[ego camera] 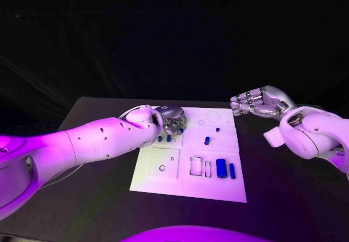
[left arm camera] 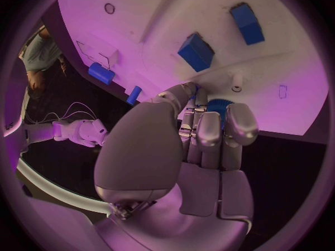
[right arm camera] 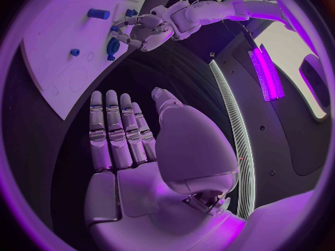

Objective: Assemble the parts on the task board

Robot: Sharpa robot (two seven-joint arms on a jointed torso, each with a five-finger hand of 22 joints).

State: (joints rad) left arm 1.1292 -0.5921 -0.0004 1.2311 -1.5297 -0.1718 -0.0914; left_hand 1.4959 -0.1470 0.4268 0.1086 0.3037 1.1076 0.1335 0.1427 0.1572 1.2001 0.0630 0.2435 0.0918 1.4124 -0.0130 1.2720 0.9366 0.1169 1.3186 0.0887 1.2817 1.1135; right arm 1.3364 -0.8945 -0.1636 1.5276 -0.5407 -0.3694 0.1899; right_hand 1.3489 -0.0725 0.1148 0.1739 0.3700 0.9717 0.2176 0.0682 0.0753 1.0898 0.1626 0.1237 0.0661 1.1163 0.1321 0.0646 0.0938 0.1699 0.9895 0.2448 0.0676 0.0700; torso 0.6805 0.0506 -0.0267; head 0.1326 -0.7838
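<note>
Left robot hand (left arm camera: 202, 134): pinches round blue part (left arm camera: 218, 107) at task board (ego camera: 164, 176) upper-left, prob. for seating. Right robot hand (ego camera: 258, 102): upper right, fingers apart, empty, standby.

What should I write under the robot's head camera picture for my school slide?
The left hand reaches onto the white task board among blue parts; the right hand waits open.

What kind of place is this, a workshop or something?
Probably a robot test lab: a black table with a white task board, small blue parts, dark curtains behind.
</note>
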